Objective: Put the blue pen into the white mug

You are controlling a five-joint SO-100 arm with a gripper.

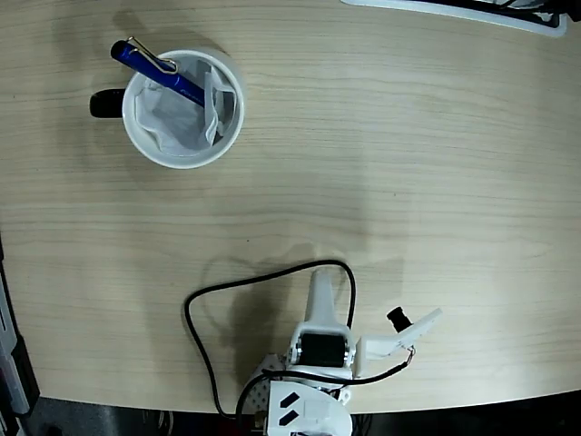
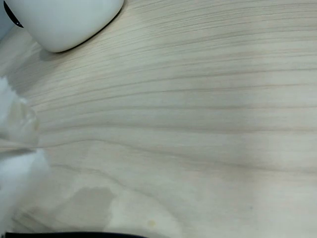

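While the blue pen leans in the white mug on pale wood, end effector shut and empty.

We see the fixed view looking straight down on the bench; wrist view sits low and close, sharing the white mug at top left.

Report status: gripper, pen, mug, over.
Gripper retracted near the arm's base, clear of the mug; shut and empty. Slim blue pen rests tilted inside the round white mug, cap end over the rim. Nothing in the way.
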